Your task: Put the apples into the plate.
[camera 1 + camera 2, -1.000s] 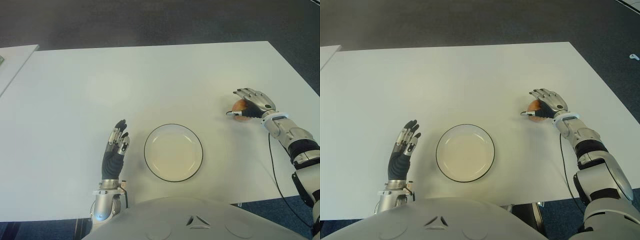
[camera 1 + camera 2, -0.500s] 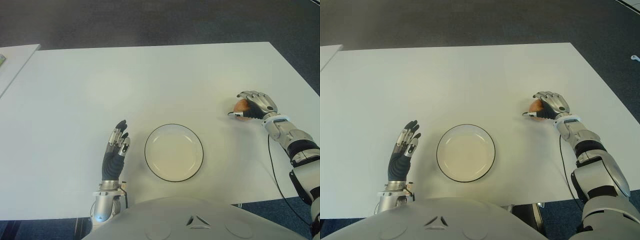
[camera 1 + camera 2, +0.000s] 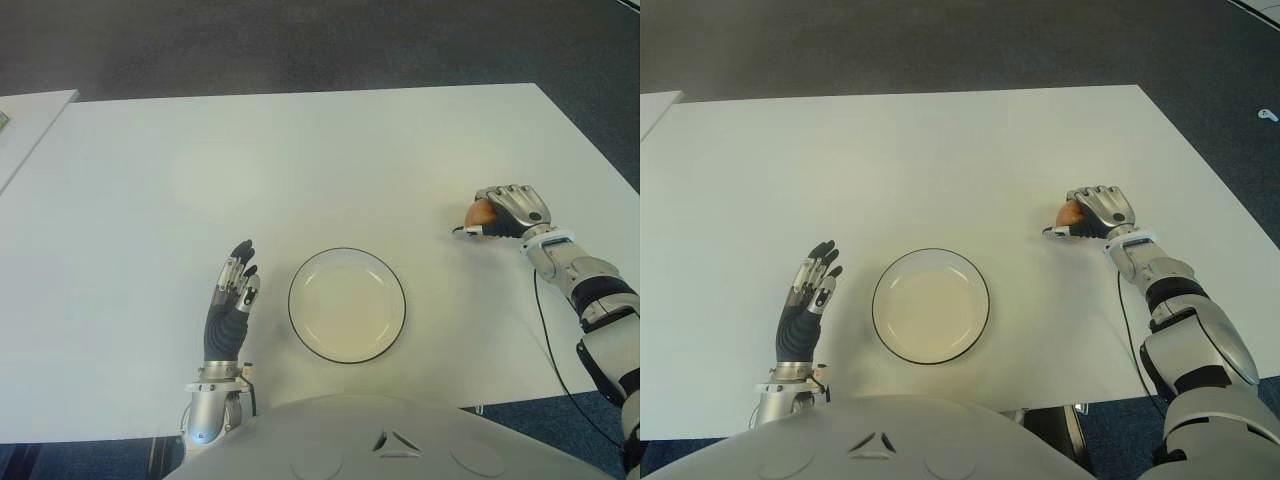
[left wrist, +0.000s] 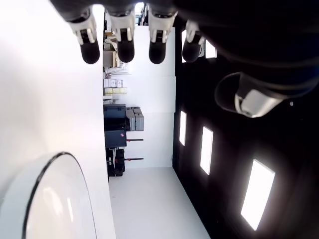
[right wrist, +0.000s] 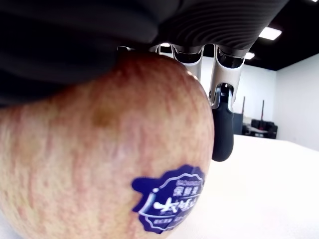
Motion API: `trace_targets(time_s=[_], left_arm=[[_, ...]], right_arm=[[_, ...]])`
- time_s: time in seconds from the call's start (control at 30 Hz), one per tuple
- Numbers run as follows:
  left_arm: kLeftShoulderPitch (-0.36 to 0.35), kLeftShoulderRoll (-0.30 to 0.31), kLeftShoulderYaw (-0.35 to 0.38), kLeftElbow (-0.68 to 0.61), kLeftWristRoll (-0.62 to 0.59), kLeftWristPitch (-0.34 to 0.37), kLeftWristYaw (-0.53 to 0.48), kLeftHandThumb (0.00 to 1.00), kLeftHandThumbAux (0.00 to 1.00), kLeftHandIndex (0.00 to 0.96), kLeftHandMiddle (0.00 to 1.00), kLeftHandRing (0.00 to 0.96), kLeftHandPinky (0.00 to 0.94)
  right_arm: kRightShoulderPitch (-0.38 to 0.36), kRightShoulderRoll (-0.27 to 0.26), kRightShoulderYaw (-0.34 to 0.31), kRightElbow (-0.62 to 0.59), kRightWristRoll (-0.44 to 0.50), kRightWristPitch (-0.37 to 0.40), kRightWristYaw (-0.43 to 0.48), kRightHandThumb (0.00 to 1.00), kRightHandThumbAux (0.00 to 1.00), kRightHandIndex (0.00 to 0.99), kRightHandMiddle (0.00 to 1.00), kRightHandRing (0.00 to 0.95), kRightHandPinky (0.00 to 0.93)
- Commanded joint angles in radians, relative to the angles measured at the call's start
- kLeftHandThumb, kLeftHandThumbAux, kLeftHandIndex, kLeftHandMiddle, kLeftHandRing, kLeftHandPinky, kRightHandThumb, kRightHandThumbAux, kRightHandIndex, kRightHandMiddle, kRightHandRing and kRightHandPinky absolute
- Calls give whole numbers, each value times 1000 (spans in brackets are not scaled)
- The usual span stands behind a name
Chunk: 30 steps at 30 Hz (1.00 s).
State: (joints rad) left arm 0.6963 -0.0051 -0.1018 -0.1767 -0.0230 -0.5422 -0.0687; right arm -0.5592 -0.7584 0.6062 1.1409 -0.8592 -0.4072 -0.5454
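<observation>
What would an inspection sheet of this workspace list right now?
Surface: white table, bare around the work area.
Job's things: one apple with a blue sticker, near the table's right edge; plate empty, front centre.
Clutter: nothing seen.
Hands: right robot hand curled over the apple; left robot hand left of the plate, fingers straight, holding nothing.
Cables: black cable along the right forearm.
Surroundings: dark floor; second white table's corner, far left.

One label is recorded: a blue sticker [image 5: 168, 199] with a scalloped edge, stuck on the apple [image 5: 99, 149]. White Chinese characters and a line of small Latin letters are printed on it; neither can be read with certainty.
</observation>
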Motion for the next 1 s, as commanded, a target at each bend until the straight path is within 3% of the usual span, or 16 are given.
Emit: trace_targets(time_s=[0.03, 0.2, 0.33, 0.6, 0.83, 1.0], left_arm=[[4, 10, -10, 13, -16, 12, -17, 41, 363, 0, 0, 0, 0], [11, 6, -13, -2, -10, 26, -9, 45, 355, 0, 0, 0, 0], [14, 3, -13, -10, -1, 39, -2, 54, 348, 0, 0, 0, 0], [18, 0, -19, -21, 0, 45, -1, 68, 336, 0, 0, 0, 0], [17, 0, -22, -22, 15, 43, 6, 66, 335, 0, 0, 0, 0], [14, -3, -21, -15, 16, 35, 9, 57, 357, 0, 0, 0, 0]], right_arm=[[80, 53, 16, 37, 9, 43, 116, 842, 676, 415, 524, 725, 722], [83, 58, 3, 29, 38, 51, 133, 849, 677, 407, 519, 756, 715], [82, 62, -12, 29, 65, 44, 154, 851, 678, 404, 521, 771, 628], [79, 56, -22, 30, 90, 17, 154, 851, 679, 398, 528, 755, 251], [81, 57, -33, 35, 111, 10, 151, 851, 679, 397, 526, 743, 159], [79, 49, -39, 27, 116, -12, 144, 851, 679, 396, 524, 740, 172]])
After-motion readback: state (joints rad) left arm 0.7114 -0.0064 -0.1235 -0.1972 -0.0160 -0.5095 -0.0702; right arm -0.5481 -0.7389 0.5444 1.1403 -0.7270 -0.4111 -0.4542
